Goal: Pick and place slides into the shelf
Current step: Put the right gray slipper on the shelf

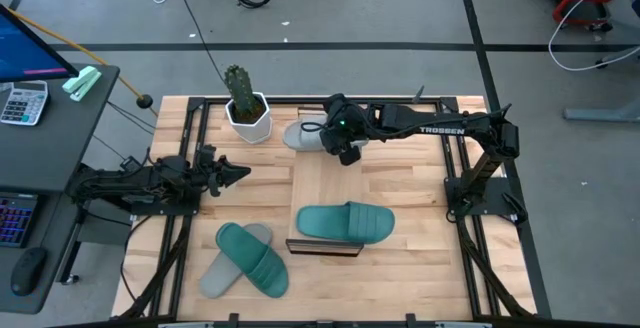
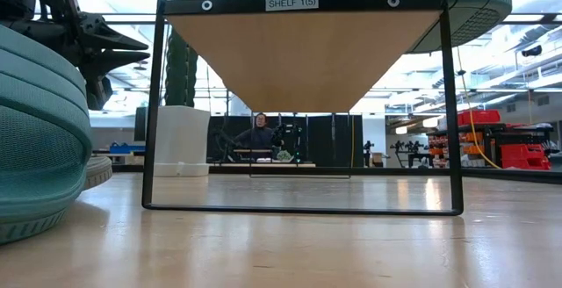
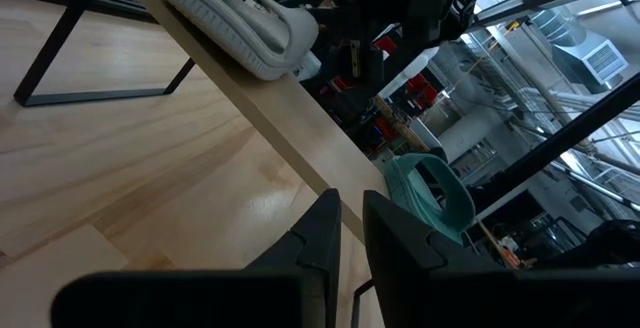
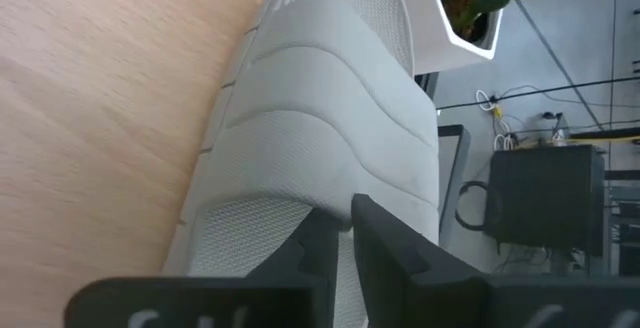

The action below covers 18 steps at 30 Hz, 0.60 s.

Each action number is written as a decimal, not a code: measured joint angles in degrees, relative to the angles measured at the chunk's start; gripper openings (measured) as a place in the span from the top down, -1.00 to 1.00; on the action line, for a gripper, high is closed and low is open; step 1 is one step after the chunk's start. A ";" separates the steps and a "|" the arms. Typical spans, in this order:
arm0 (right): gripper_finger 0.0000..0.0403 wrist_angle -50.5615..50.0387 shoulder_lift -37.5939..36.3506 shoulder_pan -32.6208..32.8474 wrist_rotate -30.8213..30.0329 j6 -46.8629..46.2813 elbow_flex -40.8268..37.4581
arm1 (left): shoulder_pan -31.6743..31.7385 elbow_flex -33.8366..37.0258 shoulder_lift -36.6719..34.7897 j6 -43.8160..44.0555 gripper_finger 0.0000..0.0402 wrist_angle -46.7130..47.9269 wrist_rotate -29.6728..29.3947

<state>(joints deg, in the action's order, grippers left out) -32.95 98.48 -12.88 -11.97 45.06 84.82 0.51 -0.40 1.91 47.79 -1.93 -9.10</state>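
On the shelf sit one teal slide at its near end and one light grey slide at the far end, beside the potted cactus. The grey one is ribbed across its wide strap, and the right gripper hangs right over it, fingers nearly together at the strap; whether they grip it I cannot tell. The other teal slide lies across the second grey slide on the surface, while the left gripper waits at the left with fingers almost closed on nothing.

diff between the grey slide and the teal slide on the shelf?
Colour: the grey slide is light grey, the teal slide green. Place: the grey slide lies at the far end of the shelf, beside the cactus pot; the teal slide lies at the near end. Contact: the right gripper is at the grey slide; nothing touches the teal slide. Shared: same wide-strap style, both lying crosswise on the board.
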 joint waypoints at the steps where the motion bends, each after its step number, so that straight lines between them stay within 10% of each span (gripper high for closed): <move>1: 0.80 -0.02 0.00 -0.02 0.00 0.00 0.00 | 0.00 0.02 0.00 0.00 0.74 0.00 0.00; 18: 0.80 -0.23 -0.02 0.04 -0.78 0.11 0.01 | 0.00 0.00 0.00 0.02 0.74 0.00 0.00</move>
<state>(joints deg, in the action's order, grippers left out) -33.18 98.45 -12.84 -12.75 45.17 84.83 0.51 -0.40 1.91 47.81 -1.93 -9.10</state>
